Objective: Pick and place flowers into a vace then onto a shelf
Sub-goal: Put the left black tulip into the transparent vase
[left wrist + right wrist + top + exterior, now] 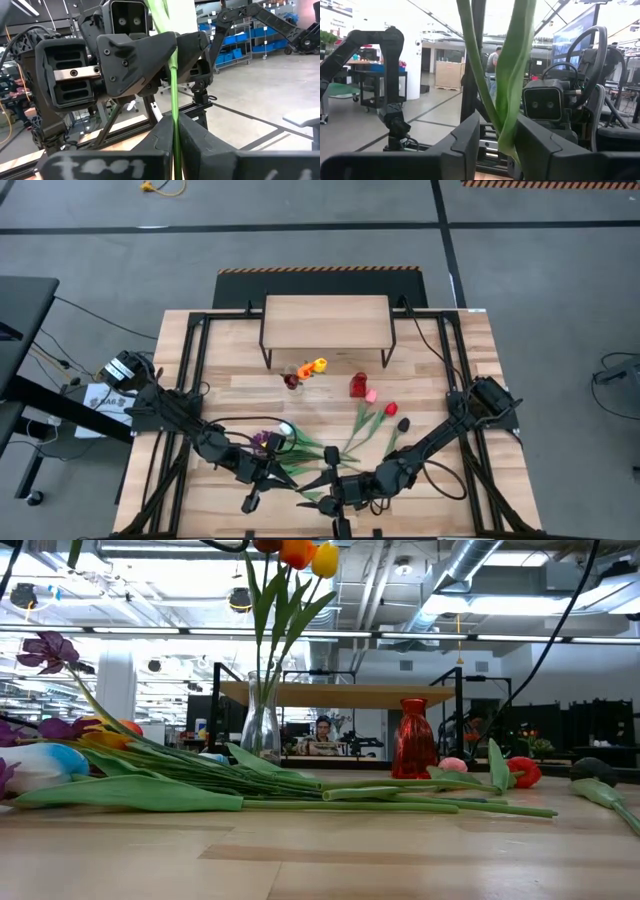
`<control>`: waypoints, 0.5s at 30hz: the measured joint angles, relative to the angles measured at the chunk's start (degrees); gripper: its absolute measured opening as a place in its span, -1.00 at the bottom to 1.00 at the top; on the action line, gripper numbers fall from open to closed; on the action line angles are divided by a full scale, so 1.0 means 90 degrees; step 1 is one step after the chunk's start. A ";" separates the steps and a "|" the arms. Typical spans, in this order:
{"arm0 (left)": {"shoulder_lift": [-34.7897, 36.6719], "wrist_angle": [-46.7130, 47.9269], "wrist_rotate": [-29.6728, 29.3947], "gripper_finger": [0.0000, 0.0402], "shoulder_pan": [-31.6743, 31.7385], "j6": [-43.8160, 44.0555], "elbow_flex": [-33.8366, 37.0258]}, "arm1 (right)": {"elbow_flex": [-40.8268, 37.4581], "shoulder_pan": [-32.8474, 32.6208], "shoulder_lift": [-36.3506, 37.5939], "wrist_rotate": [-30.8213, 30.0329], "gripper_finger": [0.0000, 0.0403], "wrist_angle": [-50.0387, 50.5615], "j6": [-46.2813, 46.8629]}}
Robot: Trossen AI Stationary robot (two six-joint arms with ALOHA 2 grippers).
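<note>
Both grippers meet near the table's near edge, facing each other: my left gripper (283, 473) (174, 137) and my right gripper (322, 483) (497, 137), the left shut and the right still closing on a green tulip stem; neither shows in the low view. A bunch of flowers (290, 448) (150, 775) lies flat on the table between the arms. Three more tulips (380, 415) lie to its right. A glass vase (300, 375) (262, 725) holds orange, yellow and dark tulips. A red vase (358, 385) (413, 738) stands beside it. The shelf (325, 320) (340, 693) stands at the far edge. My left gripper pinches a thin green stem (174, 112) between its two fingers. The stem rises upright out of the fingers and passes between the other gripper's fingers just beyond. My right gripper has a green stem (481, 95) and a long leaf (512, 90) together between its two fingers (465, 142). Both rise upright out of the gap; their lower ends are hidden by the fingers.
Black frame rails (195, 370) run along the left and right sides of the table. The two vases stand close in front of the shelf's black legs (266, 358). Bare wood lies between the vases and the lying flowers. Beyond the table, a person (322, 735) shows far off.
</note>
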State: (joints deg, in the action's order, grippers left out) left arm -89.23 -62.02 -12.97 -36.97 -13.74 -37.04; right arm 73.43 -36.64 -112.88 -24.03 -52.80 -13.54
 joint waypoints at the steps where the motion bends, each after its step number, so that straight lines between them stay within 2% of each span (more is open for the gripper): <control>1: 0.0000 0.0000 -0.0002 -1.00 0.0000 0.0000 0.0000 | 0.0000 0.0000 0.0000 0.0000 -0.48 -0.0001 0.0000; 5: 0.0000 0.0002 -0.0002 -1.00 0.0000 0.0000 0.0000 | 0.0000 -0.0007 0.0000 -0.0052 -0.61 -0.0001 0.0001; 9: 0.0000 0.0073 0.0033 -0.99 -0.0006 0.0087 0.0001 | 0.0000 -0.0007 0.0000 -0.0243 -0.92 -0.0005 0.0000; 15: 0.0002 0.0237 0.0117 -0.94 -0.0005 0.0257 0.0002 | 0.0000 -0.0006 0.0068 -0.0388 -0.96 0.0188 0.0176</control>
State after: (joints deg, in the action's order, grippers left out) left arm -89.21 -59.88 -11.92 -37.01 -11.43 -37.02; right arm 73.43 -36.69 -112.27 -27.52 -51.10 -11.96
